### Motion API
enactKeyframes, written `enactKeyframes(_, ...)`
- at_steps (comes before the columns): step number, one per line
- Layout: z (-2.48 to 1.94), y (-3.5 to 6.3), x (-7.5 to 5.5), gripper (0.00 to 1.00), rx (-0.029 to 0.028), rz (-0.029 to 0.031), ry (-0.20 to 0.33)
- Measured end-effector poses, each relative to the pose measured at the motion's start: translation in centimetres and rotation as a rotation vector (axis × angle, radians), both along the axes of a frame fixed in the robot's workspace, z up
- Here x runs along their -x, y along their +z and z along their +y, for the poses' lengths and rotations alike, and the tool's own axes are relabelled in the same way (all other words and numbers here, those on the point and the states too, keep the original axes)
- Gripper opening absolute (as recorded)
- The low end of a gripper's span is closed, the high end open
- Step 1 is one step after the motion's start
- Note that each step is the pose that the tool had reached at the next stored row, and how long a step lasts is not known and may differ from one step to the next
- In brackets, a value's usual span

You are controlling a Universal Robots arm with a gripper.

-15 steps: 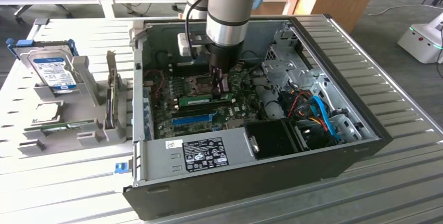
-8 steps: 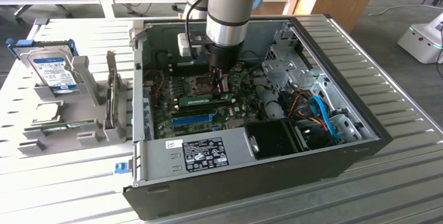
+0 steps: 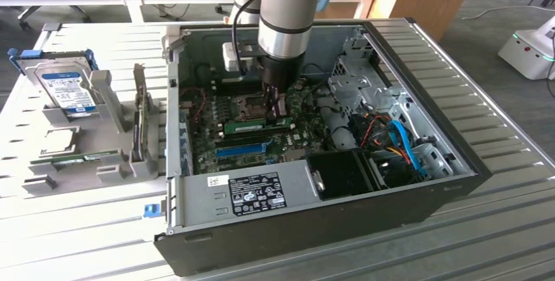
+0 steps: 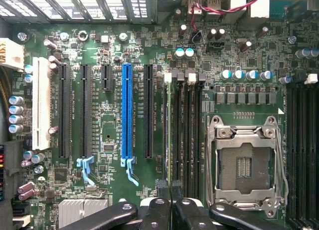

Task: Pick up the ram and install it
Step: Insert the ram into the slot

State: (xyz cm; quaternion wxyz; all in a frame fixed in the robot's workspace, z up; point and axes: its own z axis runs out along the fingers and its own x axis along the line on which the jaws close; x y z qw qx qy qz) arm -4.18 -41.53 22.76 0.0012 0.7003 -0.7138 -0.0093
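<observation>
My gripper [image 3: 277, 117] reaches down into the open computer case and is shut on the ram [image 3: 251, 125], a narrow green stick held on edge just above the motherboard. In the wrist view the ram [image 4: 168, 125] shows edge-on as a thin pale-green line between the black fingertips [image 4: 161, 190]. It runs along the first of the black memory slots [image 4: 185, 130], beside the silver CPU socket [image 4: 245, 163]. Whether it sits in the slot I cannot tell. A second green ram stick [image 3: 85, 158] lies in the grey holder at the exterior view's left.
The long blue slot [image 4: 126, 110] and black expansion slots lie on the other side of the ram. The case wall [image 3: 433, 209], drive cage and cables [image 3: 399, 141] crowd the exterior view's right. A silver hard drive with a blue label [image 3: 69, 89] stands in the holder.
</observation>
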Motion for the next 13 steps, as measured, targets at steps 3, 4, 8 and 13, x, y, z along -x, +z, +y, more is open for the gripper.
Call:
enactKeyframes(3,0.0,-0.16,0.0,0.12,0.0002,0.0,0.0)
enactKeyframes(4,0.0,-0.22,0.0,0.12,0.0002,0.0,0.0)
enactKeyframes(8,0.0,-0.49,0.0,0.12,0.0001,0.0,0.0)
enactKeyframes(13,0.0,-0.6,0.0,0.12,0.0002,-0.0001,0.0)
